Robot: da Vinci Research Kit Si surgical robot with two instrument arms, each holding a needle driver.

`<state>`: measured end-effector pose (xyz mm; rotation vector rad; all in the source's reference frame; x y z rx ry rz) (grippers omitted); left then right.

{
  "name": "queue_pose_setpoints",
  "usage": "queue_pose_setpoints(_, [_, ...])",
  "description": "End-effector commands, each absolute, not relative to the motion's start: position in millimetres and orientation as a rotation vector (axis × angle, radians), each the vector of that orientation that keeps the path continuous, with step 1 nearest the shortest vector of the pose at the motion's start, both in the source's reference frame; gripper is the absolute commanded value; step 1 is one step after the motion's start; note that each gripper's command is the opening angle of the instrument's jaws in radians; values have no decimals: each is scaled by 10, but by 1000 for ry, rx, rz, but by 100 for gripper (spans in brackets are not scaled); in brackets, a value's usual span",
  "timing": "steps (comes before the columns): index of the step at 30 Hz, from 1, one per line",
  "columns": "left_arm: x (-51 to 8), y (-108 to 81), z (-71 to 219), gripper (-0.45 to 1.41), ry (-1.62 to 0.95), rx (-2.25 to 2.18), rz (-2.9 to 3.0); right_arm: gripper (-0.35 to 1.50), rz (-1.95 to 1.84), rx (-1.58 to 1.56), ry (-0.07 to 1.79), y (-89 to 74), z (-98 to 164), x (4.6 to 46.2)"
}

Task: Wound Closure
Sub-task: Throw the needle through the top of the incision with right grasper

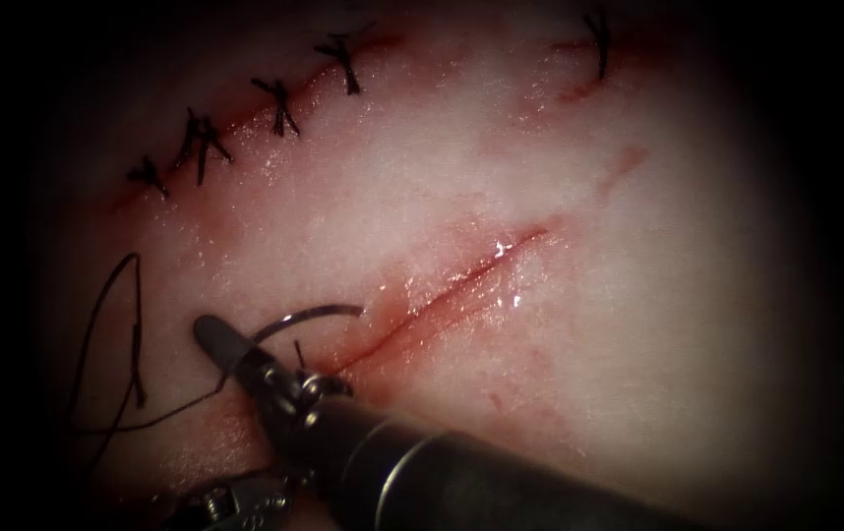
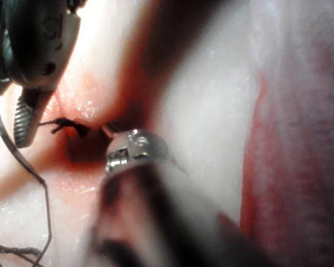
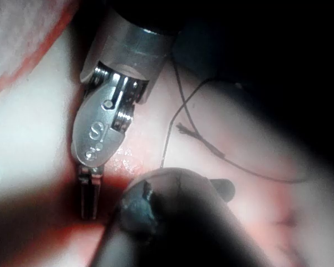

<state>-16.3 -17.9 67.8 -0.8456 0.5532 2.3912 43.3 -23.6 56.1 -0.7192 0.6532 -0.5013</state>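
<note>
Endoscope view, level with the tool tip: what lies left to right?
Loop of thin dark thread → right arm's dark metal end effector, gripping the needle's end → curved dark steel needle → open red cut in pale tissue.

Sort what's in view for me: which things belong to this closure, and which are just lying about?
In the job:
- open cut in the tissue
- needle near the cut's left end, by the right pincer
- thread looped left of the cut
- left pincer

Lying about:
- finished stitches along the upper cut
- lone stitch far up on the right
</note>
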Motion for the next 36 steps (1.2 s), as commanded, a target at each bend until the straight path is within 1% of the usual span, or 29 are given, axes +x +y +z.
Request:
queue_pose_setpoints(1, [-167,-177,684,-40,554,-848,2391,121,-501,-721,651,-235,573,443])
queue_pose_setpoints(5, [-166,-177,683,-40,553,-849,2392,121,-508,-726,638,-231,581,441])
queue_pose_setpoints(9, [-166,-177,684,-40,553,-849,2392,113,-525,-729,612,-228,579,437])
queue_pose_setpoints(15, [-165,-178,684,-40,554,-849,2392,113,-534,-735,585,-226,584,440])
queue_pose_setpoints(17, [-165,-178,684,-40,554,-850,2392,103,-535,-737,582,-227,587,441])
queue_pose_setpoints(18, [-165,-178,684,-40,554,-850,2392,88,-536,-738,581,-228,589,441])
queue_pose_setpoints(20, [-165,-178,684,-40,554,-850,2393,49,-559,-748,572,-229,592,441])
queue_pose_setpoints(22, [-165,-178,684,-40,554,-850,2393,-35,-560,-750,570,-230,594,441])
queue_pose_setpoints(31, [-163,-179,684,-40,554,-851,2393,-35,-635,-698,599,-225,608,426])
queue_pose_setpoints(34, [-163,-179,684,-40,554,-851,2393,-35,-658,-697,672,-227,601,416])
queue_pose_setpoints(36, [-164,-179,684,-40,554,-851,2393,-35,-621,-667,772,-226,594,408])
